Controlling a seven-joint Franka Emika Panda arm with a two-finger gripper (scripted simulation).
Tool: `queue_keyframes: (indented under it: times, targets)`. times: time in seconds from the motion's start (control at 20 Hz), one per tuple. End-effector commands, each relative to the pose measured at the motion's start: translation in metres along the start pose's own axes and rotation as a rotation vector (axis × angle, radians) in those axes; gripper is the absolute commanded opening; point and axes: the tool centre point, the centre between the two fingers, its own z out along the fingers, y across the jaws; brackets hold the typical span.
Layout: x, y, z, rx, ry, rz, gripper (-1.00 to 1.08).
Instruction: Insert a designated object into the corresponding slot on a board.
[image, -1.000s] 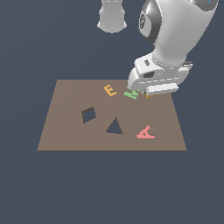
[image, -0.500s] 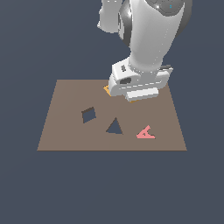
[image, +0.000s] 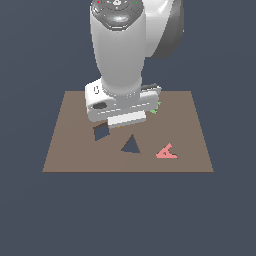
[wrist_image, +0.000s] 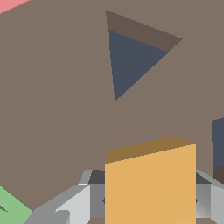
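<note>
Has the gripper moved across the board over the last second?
Yes. The gripper moved toward the exterior view's left, from the board's far right area to beside the square slot.

We see only a flat dark blue-grey backdrop (image: 30, 215) filling the frame on all sides, uniform, evenly lit, no visible shadows. We can't tell floor from wall.

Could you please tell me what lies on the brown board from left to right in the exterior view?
Dark square hole → dark triangular hole → flat pink letter A, all on the flat brown board.
</note>
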Motion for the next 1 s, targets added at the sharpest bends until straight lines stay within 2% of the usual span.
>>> queue_keyframes:
  times: [0.0,0.25,0.45,0.95]
  targets:
    - [0.005,0.023,-0.001,0.000,0.000,-0.012,-1.00]
    - [0.013,0.057,-0.002,0.000,0.000,-0.026,-1.00]
    - [0.017,0.073,-0.003,0.000,0.000,-0.033,-1.00]
    - [0.020,0.080,0.001,0.000,0.000,-0.035,-1.00]
